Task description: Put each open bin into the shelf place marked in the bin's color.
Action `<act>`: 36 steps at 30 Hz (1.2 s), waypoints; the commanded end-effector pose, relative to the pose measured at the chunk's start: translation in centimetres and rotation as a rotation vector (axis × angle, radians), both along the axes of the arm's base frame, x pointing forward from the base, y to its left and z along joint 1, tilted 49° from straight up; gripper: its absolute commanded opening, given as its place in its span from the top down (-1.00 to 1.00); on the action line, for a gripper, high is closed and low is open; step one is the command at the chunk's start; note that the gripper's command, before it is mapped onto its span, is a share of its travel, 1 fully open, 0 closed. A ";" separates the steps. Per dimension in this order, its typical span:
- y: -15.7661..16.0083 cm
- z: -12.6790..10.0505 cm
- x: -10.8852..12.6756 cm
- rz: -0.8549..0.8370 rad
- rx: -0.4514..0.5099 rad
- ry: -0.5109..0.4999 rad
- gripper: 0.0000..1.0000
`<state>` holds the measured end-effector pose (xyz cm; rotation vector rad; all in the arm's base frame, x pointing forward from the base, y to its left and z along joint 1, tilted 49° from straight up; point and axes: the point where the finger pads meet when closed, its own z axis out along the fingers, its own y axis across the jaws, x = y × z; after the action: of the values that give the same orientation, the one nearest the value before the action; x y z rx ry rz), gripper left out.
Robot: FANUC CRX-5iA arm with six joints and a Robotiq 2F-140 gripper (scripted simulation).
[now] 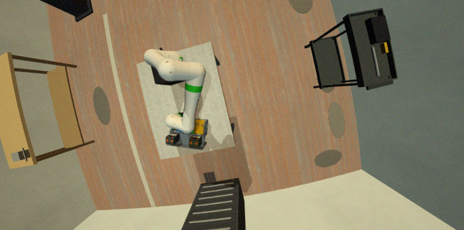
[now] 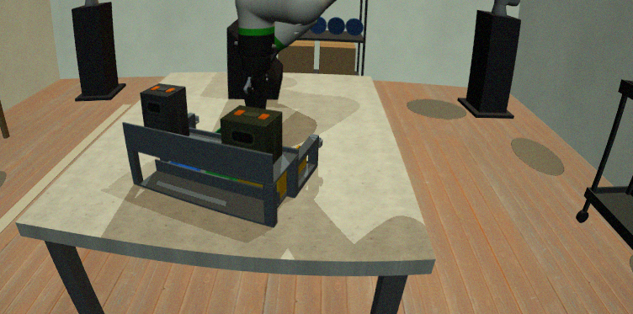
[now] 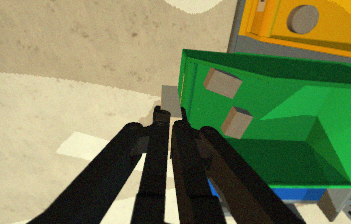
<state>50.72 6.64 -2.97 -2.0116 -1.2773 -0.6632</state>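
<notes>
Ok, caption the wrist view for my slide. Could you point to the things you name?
Closed, empty hand [image 3: 168, 97] beside the green bin [image 3: 296, 107] with two blocks inside; yellow bin [image 3: 326, 20] partly in view.

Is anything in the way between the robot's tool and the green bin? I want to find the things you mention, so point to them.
Nothing visible stands between them. The shut tool [image 2: 255, 105] [image 3: 168, 97] has its tips right at the near end of the green bin [image 3: 208, 107], with only the bin's own end wall there. The two blocks [image 3: 223, 83] [image 3: 237, 122] are inside the bin, past that wall.
</notes>
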 end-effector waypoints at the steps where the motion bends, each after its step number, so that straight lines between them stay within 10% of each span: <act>1: 0.0 0.0 0.1 0.000 0.000 0.000 1.00; 36: -0.5 -0.4 1.4 0.000 0.000 0.000 1.00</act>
<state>52.04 6.19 -3.35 -2.0116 -1.2773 -0.6632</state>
